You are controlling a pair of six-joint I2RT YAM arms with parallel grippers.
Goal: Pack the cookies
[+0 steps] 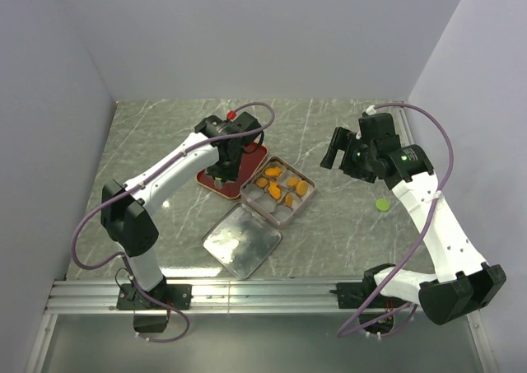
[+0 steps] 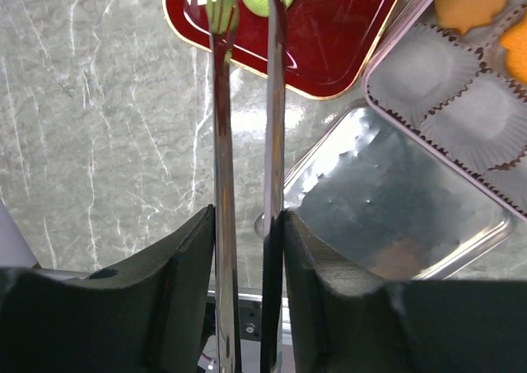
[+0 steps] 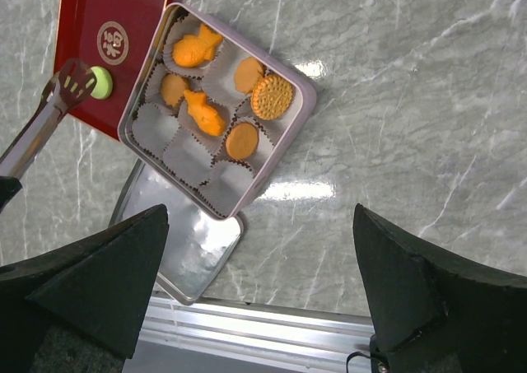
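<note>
Your left pincer [image 2: 247, 229], centre-left of the top view, is closed narrow on a pair of metal tongs [image 2: 221, 142].
- The tong tips reach over the red tray [image 2: 329, 35] and meet a green cookie [image 3: 100, 82] lying on it. They touch it, but you cannot tell from here whether they pinch it.
- Below the tray in the top view, a metal lid [image 1: 241, 240] lies flat on the counter [image 1: 329, 225].
- Just right of the tray sits the pink tin [image 3: 309, 101], lined with white paper cups.
- Six orange cookies [image 3: 203, 112] are in the cups of its upper half. Two are fish-shaped and the rest round.
- Your right pincer [image 3: 260, 225] hangs above the counter at centre-right of the top view, jaws spread wide with nothing between them.
- A second green cookie [image 1: 382, 203] lies on the bare counter, well right of the tin and near the right arm.
</note>
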